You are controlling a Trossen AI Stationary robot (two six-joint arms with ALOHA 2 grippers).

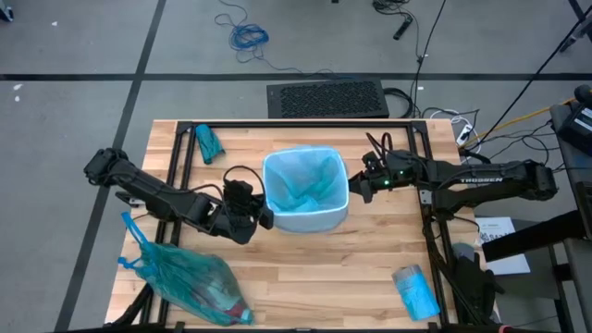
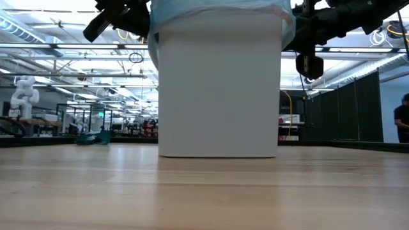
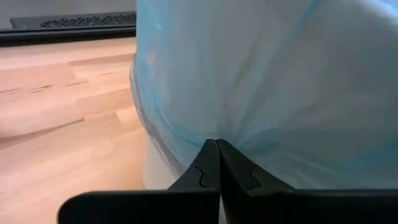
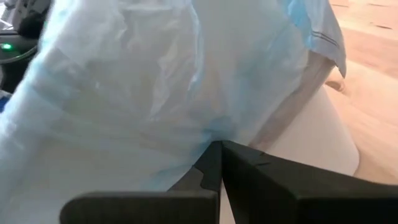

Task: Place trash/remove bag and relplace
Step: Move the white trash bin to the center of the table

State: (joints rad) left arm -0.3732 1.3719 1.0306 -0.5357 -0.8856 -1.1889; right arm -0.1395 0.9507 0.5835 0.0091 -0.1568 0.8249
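Fitting the new liner (image 1: 305, 180) — nearly there.
Both my grippers, left (image 1: 262, 215) and right (image 1: 356, 183), pinch its overhang closed; next, tug it down the bin (image 2: 218, 89).

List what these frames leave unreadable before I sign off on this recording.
- Floor of the white bin: high view, covered by the pale blue liner.
- Contents of the tied teal bag: the tinted film hides all but a dark red patch.
- Whether the left end effector and right end effector, both shut, pinch liner: wrist views, film masks the tips.
- Both arms: low view, top edge crops them.
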